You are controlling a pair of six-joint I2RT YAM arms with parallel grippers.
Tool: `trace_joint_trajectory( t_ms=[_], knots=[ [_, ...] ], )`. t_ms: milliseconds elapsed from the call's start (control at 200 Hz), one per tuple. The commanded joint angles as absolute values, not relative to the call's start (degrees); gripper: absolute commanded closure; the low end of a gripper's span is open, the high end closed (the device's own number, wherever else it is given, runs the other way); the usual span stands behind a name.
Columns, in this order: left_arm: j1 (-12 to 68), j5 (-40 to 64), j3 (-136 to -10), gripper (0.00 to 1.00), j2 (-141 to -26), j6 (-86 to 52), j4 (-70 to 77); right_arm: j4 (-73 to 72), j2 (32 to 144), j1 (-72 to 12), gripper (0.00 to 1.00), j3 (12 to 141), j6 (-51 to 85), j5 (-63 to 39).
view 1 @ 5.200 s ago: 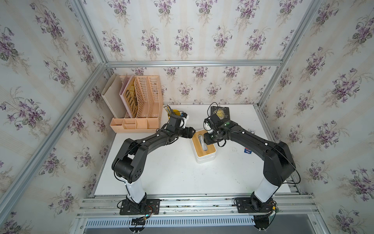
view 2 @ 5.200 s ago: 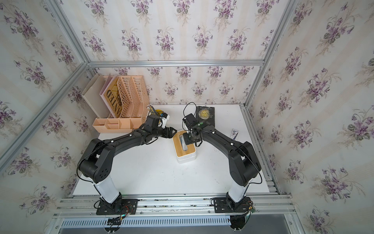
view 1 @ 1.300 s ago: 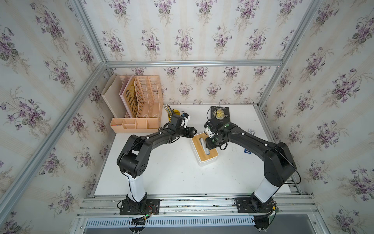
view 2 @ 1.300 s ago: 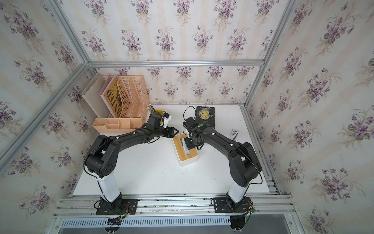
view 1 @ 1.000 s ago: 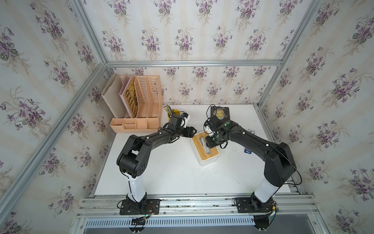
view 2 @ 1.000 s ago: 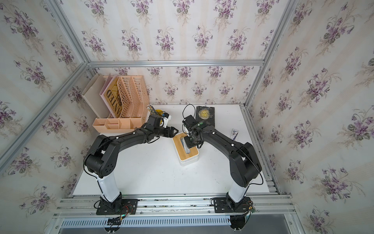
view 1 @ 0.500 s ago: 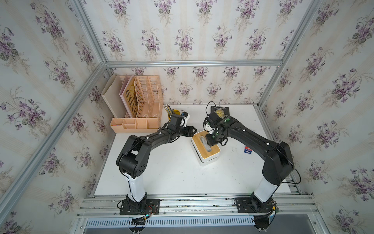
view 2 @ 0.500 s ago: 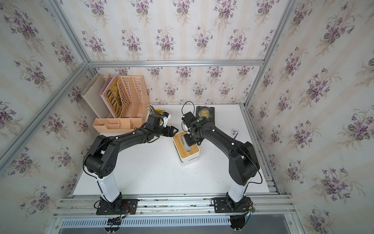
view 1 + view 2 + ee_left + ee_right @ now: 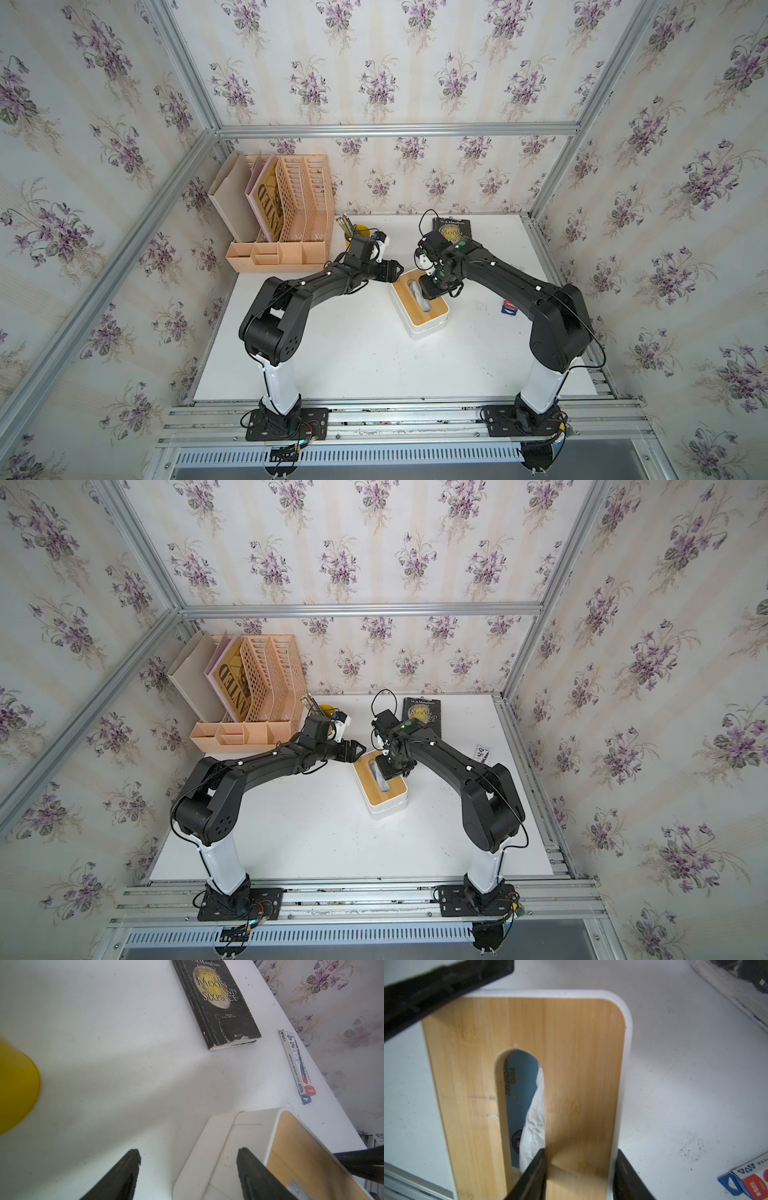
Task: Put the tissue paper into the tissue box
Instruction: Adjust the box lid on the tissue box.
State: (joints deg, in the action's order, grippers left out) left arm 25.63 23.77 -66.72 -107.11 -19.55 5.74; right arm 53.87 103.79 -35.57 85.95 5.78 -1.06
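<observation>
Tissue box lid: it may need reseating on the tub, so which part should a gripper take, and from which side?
Grip the tissue box lid by the bamboo strip between its slot and a long edge, from straight above: one finger in the slot, one outside the white rim. The flat top seems to offer no other purchase; the right gripper holds it so.

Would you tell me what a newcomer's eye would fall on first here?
The bamboo-lidded tissue box in the centre, with the right gripper clamped on its lid, one finger in the slot. Through that slot shows the white tissue paper; the left gripper hovers open at the box's far end.
</observation>
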Motion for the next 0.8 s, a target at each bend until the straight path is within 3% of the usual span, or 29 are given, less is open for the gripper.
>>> trace_joint_trajectory(
  t_ms=[0, 794],
  knots=[
    [25.58, 24.01, -66.80, 0.22, -106.87, -19.07, 6.24, 53.80, 104.28, -35.23, 0.73, 86.48, 5.15, -1.49],
    [25.53, 24.52, -68.20, 0.22, -107.84, -19.13, 5.95, 56.86, 105.72, -33.60, 0.74, 89.08, 4.22, -4.53]
  ],
)
